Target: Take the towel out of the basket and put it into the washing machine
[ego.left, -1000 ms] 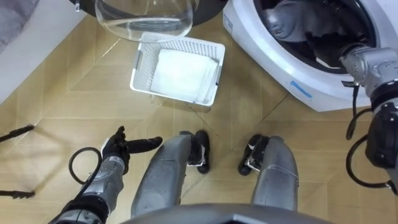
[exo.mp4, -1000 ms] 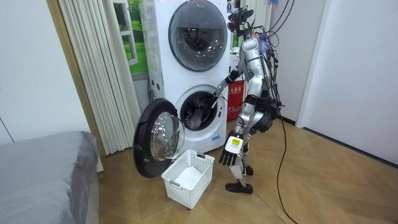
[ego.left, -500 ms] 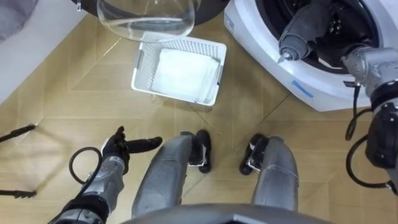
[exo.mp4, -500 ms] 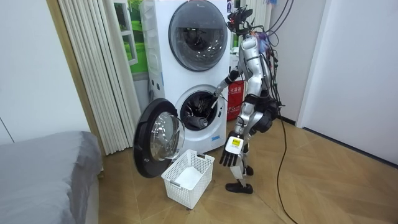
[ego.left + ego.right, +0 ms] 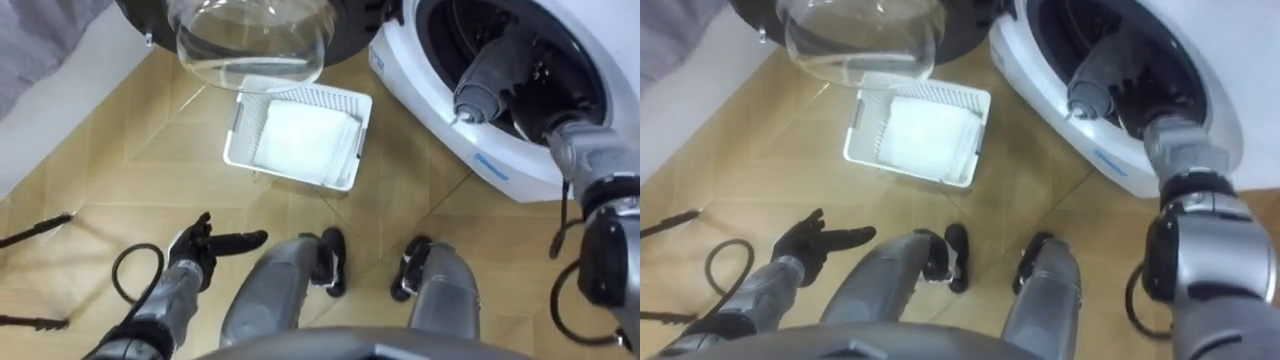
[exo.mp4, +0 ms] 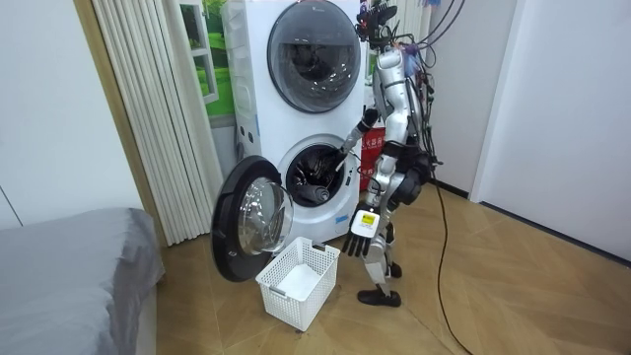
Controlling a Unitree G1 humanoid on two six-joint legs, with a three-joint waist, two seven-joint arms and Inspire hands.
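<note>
A white lattice basket [image 5: 238, 135] stands empty on the wood floor, just left of the washing machine [image 5: 500, 168]. The machine's round door [image 5: 250, 40] hangs open above the basket. My right arm [image 5: 492, 72] reaches into the dark drum [image 5: 545, 45], and its hand is hidden among the shapes inside. My left hand [image 5: 195, 250] hangs low at my left side with its fingers straight and nothing in it, well short of the basket. In the room view I stand upright before the machine, with the basket [image 6: 320, 259] at my feet.
A second machine [image 6: 311, 44] is stacked on top of the washer. A grey bed [image 6: 69, 266] and a pleated curtain [image 6: 148, 108] are on the room view's left. A red panel with white lettering stands behind me. Open floor stretches to the room view's right.
My right forearm has hardly moved. I have straightened a little and the eye views have shifted. The grey towel in the drum has shifted; basket and left hand have not moved.
</note>
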